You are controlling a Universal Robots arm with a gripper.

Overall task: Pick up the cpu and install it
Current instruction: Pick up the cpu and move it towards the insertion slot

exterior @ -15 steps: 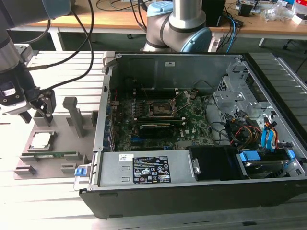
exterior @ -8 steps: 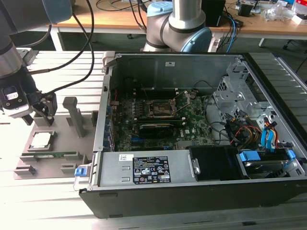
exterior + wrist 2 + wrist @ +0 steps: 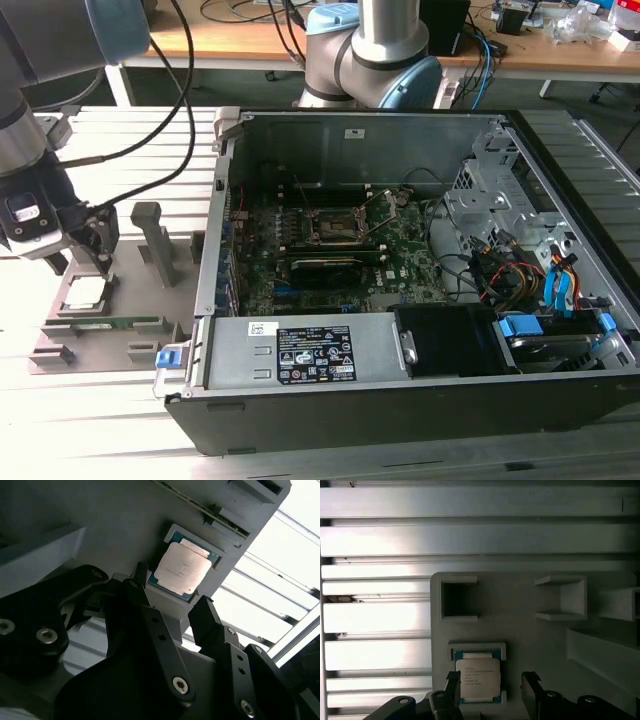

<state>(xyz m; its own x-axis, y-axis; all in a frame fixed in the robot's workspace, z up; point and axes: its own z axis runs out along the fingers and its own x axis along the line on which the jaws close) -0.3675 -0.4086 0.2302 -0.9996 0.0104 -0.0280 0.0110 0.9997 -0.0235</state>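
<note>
cpu [image 3: 477, 677]: seated flat, metal plate up, in a shallow square pocket of the grey holder [image 3: 520, 630]. The pocket walls are judged to fix its position and squareness for a repeatable pick.
cpu location: on the holder at the exterior view's left, outside the PC case [image 3: 340, 130] and well apart from the socket [image 3: 335, 228].
gripper [image 3: 491, 682]: hung over the cpu with the fingers pointed down at it. Nothing is gripped.
jaws: spread wider than the chip, with one finger placed to each side in both wrist views. One tip is seen just beside a chip edge; the other stands further off.
opening: judged to be set for clearance around the chip, so that the edges are taken rather than the top plate.
holder: laid on the slatted table [image 3: 375, 620] beside the case, judged to keep the parts within the arm's reach.
memory stick [image 3: 110, 322]: laid along the same holder, near the cpu, not touched by the gripper.
socket: no chip is made out in it. Whether its frame is raised cannot be told.
hidden: the exact gap between fingertips and holder cannot be judged, but the tips are still above the chip, not touching it. The chip's pin side is faced down. Its corner mark cannot be made out.
cut off: one chip edge is covered by the finger bodies in the first wrist view, and the arm above the wrist is cropped in the exterior view.
</note>
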